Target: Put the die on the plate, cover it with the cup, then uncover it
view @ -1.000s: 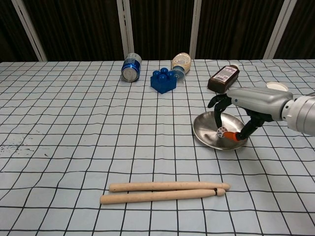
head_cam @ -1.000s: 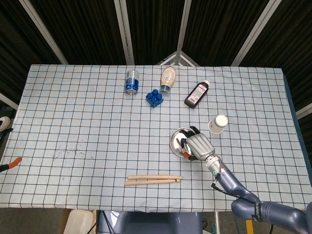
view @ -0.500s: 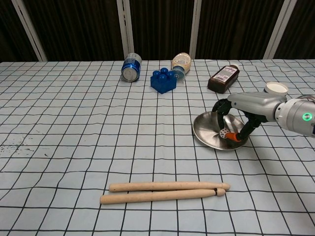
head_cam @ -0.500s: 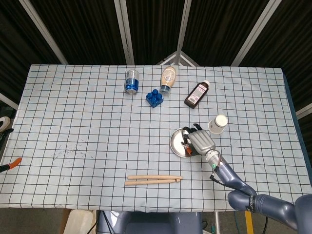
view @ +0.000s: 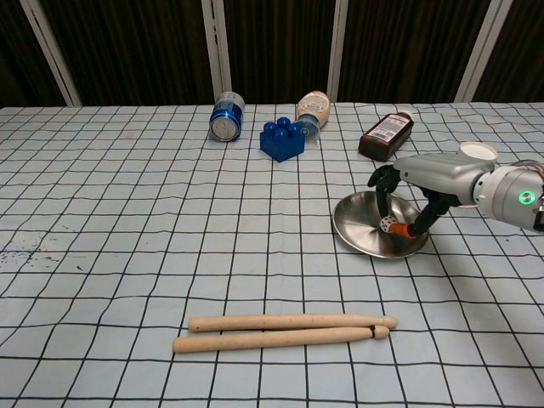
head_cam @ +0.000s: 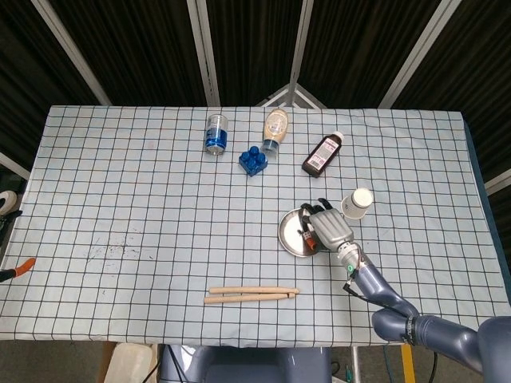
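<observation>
A small white die (view: pixel 388 224) is in the shallow metal plate (view: pixel 355 231), right of its middle. My right hand (view: pixel 427 175) hovers over the plate's right side and holds the die between a finger and its orange thumb tip. From the head view the hand (head_cam: pixel 329 227) covers the right part of the plate (head_cam: pixel 291 236) and hides the die. The white paper cup (head_cam: pixel 357 203) stands upside down just beyond the hand; in the chest view only the cup's base (view: pixel 477 150) shows behind the hand. My left hand is out of sight.
At the back are a blue can (head_cam: pixel 215 133), a blue toy brick (head_cam: pixel 252 160), a sauce bottle on its side (head_cam: pixel 275 128) and a brown bottle on its side (head_cam: pixel 322 153). Two wooden sticks (head_cam: pixel 251 294) lie near the front edge.
My right hand has drawn back from the plate's middle toward the cup and come down slightly. The die has stayed in the plate.
</observation>
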